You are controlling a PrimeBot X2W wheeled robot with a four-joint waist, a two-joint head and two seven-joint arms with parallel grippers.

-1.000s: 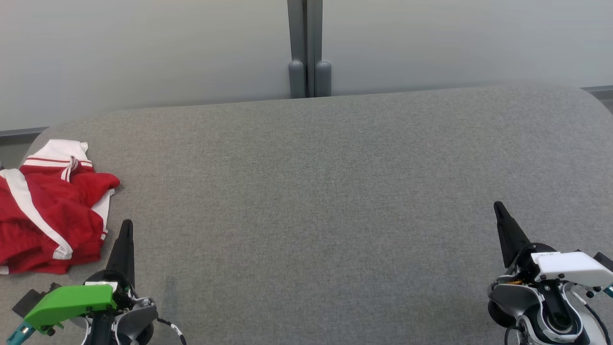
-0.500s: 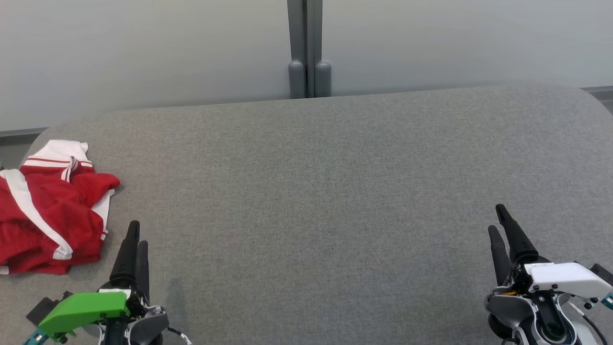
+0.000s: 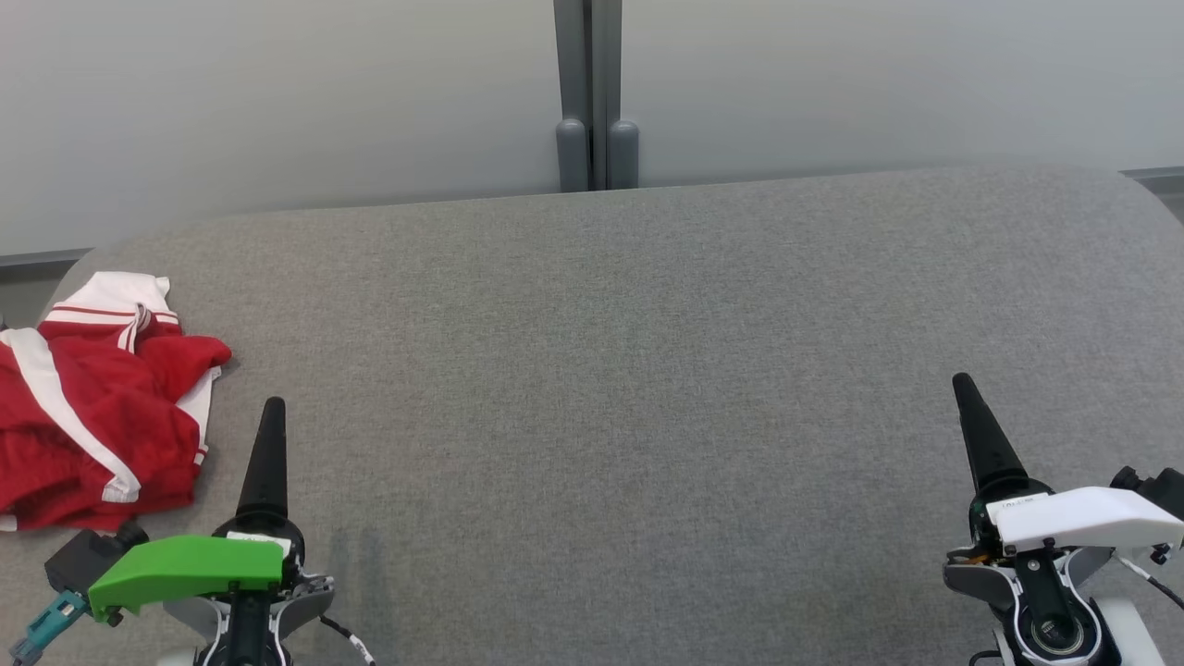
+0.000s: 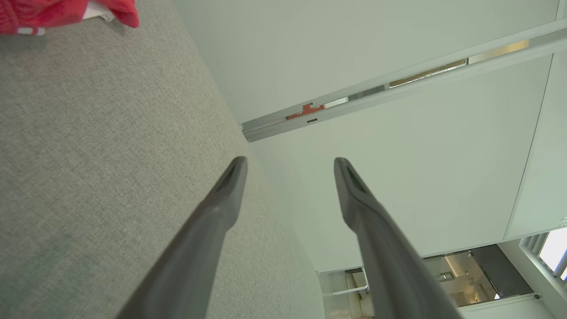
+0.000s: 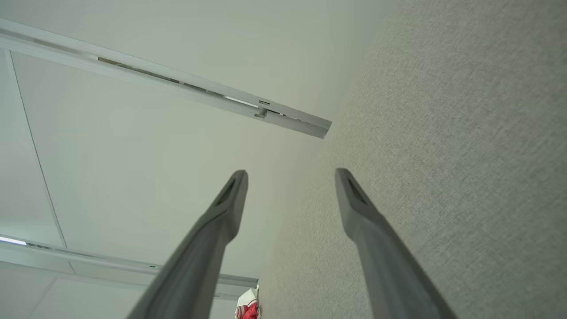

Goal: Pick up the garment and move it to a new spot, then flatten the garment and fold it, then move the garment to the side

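The left hand (image 4: pixel 290 161) wore a bright green cover (image 3: pixel 185 569) with a teal connector (image 3: pixel 42 624) and a black cable (image 3: pixel 340 635). The right hand (image 5: pixel 291 173) had a white cover (image 3: pixel 1082 518). Both bore long, tapered dark grey fingers (image 4: pixel 212 221).

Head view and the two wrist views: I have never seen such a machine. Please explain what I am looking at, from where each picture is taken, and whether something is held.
This is a wheeled robot with two arms; each ends in a gripper with two long dark fingers. The head view looks down from the robot's head: the left gripper, under a green cover, is at lower left, the right gripper, under a white cover, at lower right. Each wrist view looks along one gripper's own fingers; both grippers stand open and hold nothing. On the grey fabric surface lies one crumpled red and white garment, at the robot's left; neither gripper touches it.
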